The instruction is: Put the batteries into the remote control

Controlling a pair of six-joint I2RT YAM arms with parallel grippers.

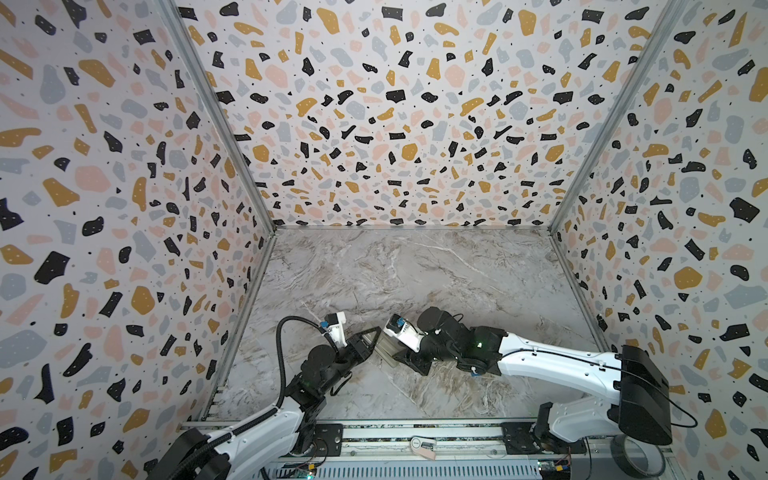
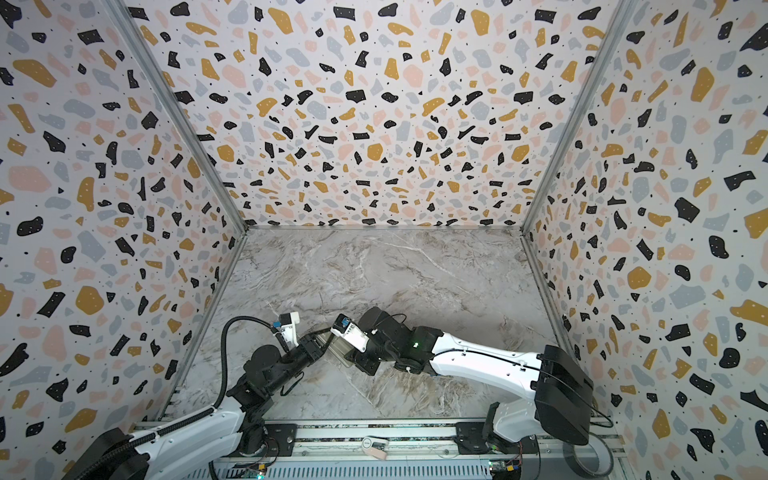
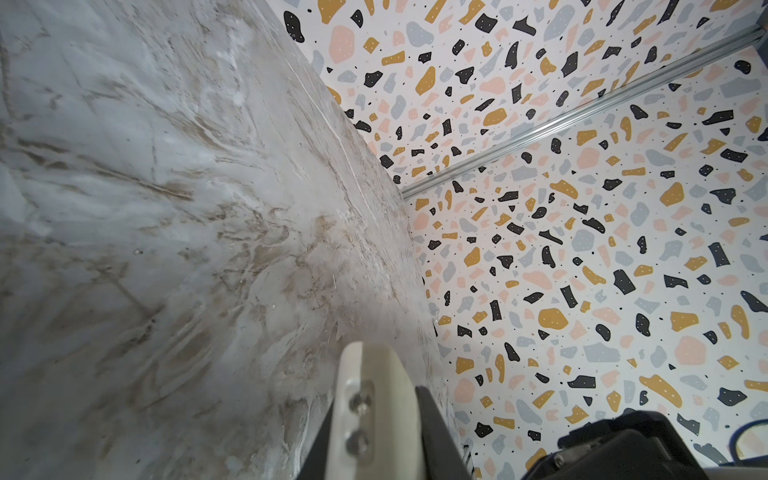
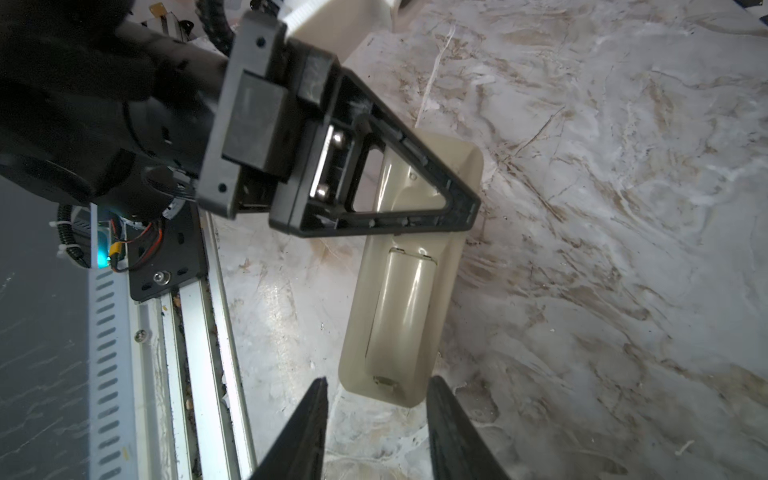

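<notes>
A slim cream-white plastic remote control (image 4: 407, 316) is held over the grey marble-patterned tabletop (image 1: 415, 270), near the middle of its front edge; in both top views it shows as a pale block (image 1: 384, 350) (image 2: 341, 352) between the two arms. Its plain back faces the right wrist camera, with a long rounded battery cover running down the middle. No brand, label or lettering can be read on it.

The left gripper (image 4: 467, 203), with black triangular fingers, is clamped across the remote control's far end, one finger lying over the back. The right gripper (image 4: 378, 384) has its fingers spread. Its black fingertips (image 4: 318, 390) flank the near end of the remote control with a narrow gap on each side, so they seem not to touch it.

On the aluminium rail (image 1: 374, 432) along the front edge lies a small white-and-pink tag (image 1: 420, 446), its marking too small to read. A roll of black tape (image 1: 636, 459) sits at the front right corner.
</notes>
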